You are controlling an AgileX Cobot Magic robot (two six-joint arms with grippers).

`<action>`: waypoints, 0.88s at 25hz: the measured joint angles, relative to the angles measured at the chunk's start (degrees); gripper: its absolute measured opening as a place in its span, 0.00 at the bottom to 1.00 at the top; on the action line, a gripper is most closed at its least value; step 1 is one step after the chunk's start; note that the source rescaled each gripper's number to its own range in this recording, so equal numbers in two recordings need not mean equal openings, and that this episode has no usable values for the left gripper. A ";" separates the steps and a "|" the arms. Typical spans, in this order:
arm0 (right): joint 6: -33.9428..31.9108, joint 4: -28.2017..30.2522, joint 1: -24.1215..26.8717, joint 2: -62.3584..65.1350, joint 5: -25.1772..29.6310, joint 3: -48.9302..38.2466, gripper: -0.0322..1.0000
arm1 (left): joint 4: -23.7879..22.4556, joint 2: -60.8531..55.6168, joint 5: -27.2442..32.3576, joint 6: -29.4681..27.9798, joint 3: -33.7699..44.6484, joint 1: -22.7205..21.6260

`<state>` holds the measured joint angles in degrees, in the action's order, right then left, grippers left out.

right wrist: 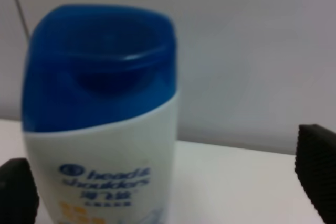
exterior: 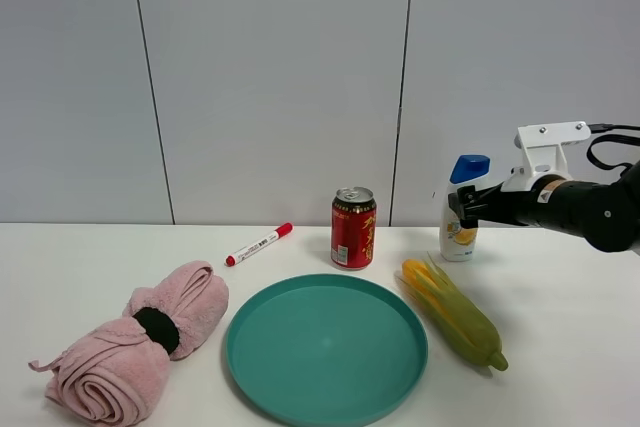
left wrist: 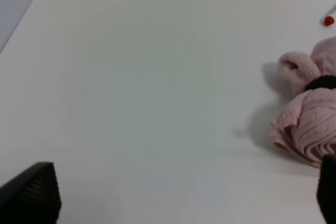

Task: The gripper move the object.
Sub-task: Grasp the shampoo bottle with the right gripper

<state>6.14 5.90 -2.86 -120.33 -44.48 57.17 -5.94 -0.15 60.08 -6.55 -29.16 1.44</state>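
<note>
The white shampoo bottle (exterior: 460, 235) with a blue flip cap stands upright on the table at the back right, to the right of the red can. My right gripper (exterior: 466, 205) reaches in from the right at the height of the bottle's upper body. In the right wrist view the bottle (right wrist: 102, 129) fills only the left part of the space between the two black fingers, which stand wide apart; the right gripper (right wrist: 168, 192) is open but not yet around it, with a clear gap on one side. My left gripper (left wrist: 178, 198) is open over bare table and does not show in the exterior view.
A red drink can (exterior: 353, 227) stands left of the bottle. An ear of corn (exterior: 452, 313) lies in front of the bottle. A teal plate (exterior: 326, 347) sits at the front centre. A red marker (exterior: 258, 244) and a rolled pink towel (exterior: 140, 339) lie to the left; the towel also shows in the left wrist view (left wrist: 310, 114).
</note>
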 joint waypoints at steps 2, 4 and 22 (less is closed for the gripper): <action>-1.45 1.96 0.00 -0.69 0.00 0.55 1.00 | 0.00 0.00 0.00 0.00 0.00 0.00; -2.44 3.94 0.00 -1.56 0.00 1.37 1.00 | 0.00 0.00 0.00 0.00 0.00 0.00; -6.73 7.41 -3.20 -8.46 3.16 11.67 1.00 | 0.00 0.00 0.00 0.00 0.00 0.00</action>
<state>-0.58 13.31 -6.06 -128.80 -41.32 68.84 -5.94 -0.15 60.08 -6.55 -29.16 1.44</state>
